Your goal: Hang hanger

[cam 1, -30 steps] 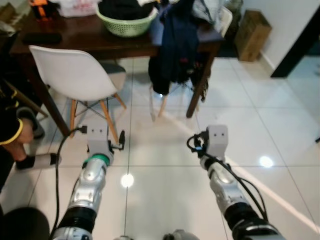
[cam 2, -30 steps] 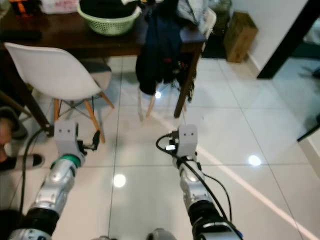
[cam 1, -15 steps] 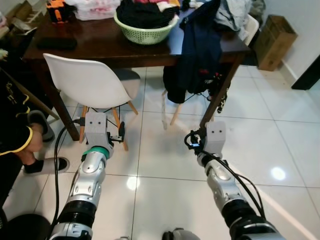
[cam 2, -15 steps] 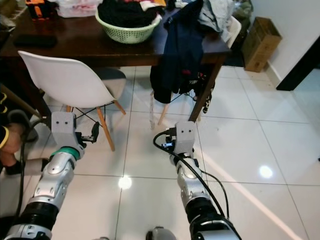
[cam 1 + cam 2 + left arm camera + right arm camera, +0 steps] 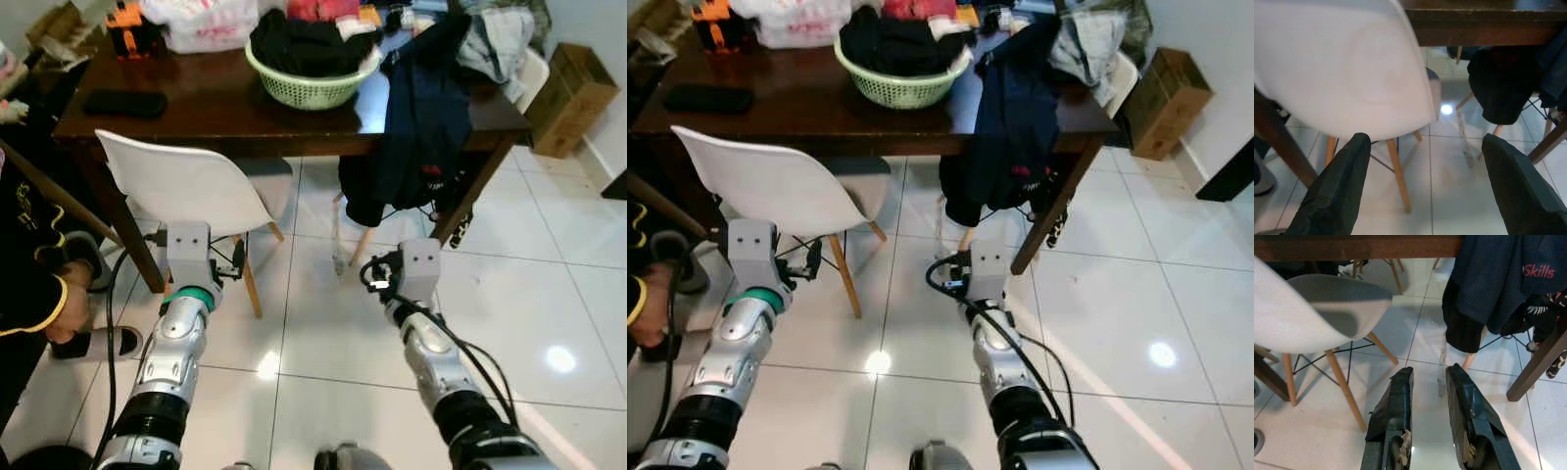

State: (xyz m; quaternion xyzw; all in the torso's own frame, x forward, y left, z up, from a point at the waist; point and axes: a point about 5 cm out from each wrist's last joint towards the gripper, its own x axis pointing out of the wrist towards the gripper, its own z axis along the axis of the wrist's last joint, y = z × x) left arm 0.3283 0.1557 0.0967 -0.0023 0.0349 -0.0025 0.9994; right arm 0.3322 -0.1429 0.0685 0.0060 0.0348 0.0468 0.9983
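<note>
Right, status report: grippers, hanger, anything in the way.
Left gripper open, empty, facing white chair. Right gripper barely open, empty. Dark jacket draped at table ahead. Person close on left.

- A dark wooden table [image 5: 225, 103] carries a green laundry basket [image 5: 309, 88] heaped with dark clothes
- A flat black object [image 5: 125, 103] lies near its left end, with an orange-and-black item [image 5: 135, 26] and a white plastic bag [image 5: 208, 22] along the far edge
- A navy garment [image 5: 421, 122] hangs over the right side
- The white tiled floor [image 5: 549, 294] bears a white chair [image 5: 186, 186] and a cardboard box [image 5: 571, 83]
</note>
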